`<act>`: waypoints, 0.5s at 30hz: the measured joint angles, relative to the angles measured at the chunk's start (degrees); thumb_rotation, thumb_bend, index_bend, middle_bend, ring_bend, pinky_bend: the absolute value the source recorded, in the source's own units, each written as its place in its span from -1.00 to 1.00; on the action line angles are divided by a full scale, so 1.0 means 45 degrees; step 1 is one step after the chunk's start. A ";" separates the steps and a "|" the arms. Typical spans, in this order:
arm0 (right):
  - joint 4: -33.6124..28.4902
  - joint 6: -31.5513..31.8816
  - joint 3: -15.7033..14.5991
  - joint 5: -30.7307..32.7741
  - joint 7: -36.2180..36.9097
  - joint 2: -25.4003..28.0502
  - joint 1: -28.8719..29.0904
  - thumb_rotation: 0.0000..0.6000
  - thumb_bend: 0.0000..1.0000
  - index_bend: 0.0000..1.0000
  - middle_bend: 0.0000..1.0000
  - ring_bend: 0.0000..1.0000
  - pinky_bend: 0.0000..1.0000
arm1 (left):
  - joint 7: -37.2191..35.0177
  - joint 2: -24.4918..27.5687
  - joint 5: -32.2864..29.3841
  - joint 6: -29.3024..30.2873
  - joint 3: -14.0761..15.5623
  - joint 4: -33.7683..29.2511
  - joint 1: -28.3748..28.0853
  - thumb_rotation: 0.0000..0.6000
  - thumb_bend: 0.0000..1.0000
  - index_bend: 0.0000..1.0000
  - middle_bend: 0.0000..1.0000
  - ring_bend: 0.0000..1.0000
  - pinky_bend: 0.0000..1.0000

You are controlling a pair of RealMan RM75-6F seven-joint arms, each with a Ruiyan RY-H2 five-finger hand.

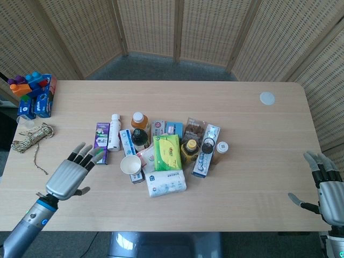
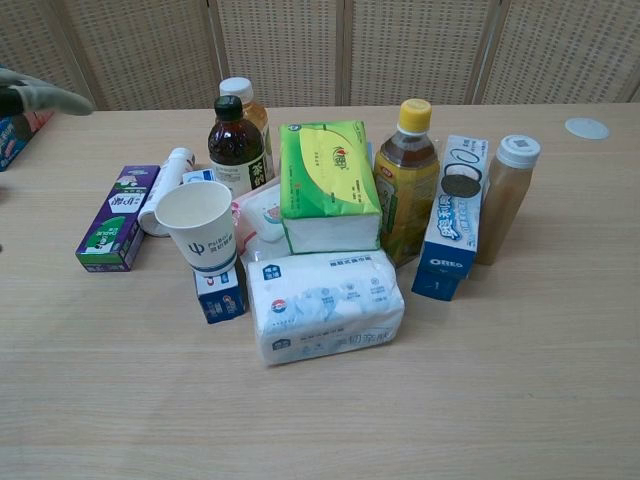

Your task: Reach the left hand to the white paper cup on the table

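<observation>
The white paper cup point(image 1: 130, 165) point(image 2: 197, 224) stands upright on a small blue carton at the left front of the pile of goods, its mouth open upward. My left hand point(image 1: 72, 172) hovers over the table to the left of the cup, fingers spread and empty, a short gap from it. In the chest view only a fingertip of the left hand point(image 2: 45, 95) shows at the left edge. My right hand point(image 1: 329, 189) rests open at the table's right front edge, far from the cup.
Around the cup are a purple box point(image 1: 100, 142), a white tube point(image 1: 114, 131), dark and amber bottles point(image 1: 140, 129), a green tissue pack point(image 1: 167, 152), a white tissue pack point(image 1: 166, 182) and an Oreo box point(image 1: 206, 150). Twine point(image 1: 32, 137) and toy blocks point(image 1: 35, 92) lie far left.
</observation>
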 measured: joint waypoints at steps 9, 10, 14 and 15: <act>-0.0034 0.0060 0.0012 0.0003 0.0303 0.0130 -0.0031 1.00 -1.00 -1.00 -1.00 -1.00 -1.00 | 0.2115 -0.2364 -0.2132 -0.1017 -0.0468 0.0559 -0.1367 1.00 -1.00 -1.00 -1.00 -1.00 -1.00; -0.0034 0.0062 0.0016 0.0011 0.0330 0.0140 -0.0033 1.00 -1.00 -1.00 -1.00 -1.00 -1.00 | 0.2250 -0.2557 -0.2303 -0.1086 -0.0491 0.0658 -0.1489 1.00 -1.00 -1.00 -1.00 -1.00 -1.00; -0.0029 0.0060 0.0047 0.0073 0.0439 0.0173 -0.0033 1.00 -1.00 -1.00 -1.00 -1.00 -1.00 | 0.2697 -0.3313 -0.2954 -0.1275 -0.0555 0.1043 -0.1948 1.00 -1.00 -1.00 -1.00 -1.00 -1.00; -0.0026 0.0057 0.0052 0.0082 0.0463 0.0180 -0.0032 1.00 -1.00 -1.00 -1.00 -1.00 -1.00 | 0.2822 -0.3524 -0.3119 -0.1294 -0.0569 0.1167 -0.2067 1.00 -1.00 -1.00 -1.00 -1.00 -1.00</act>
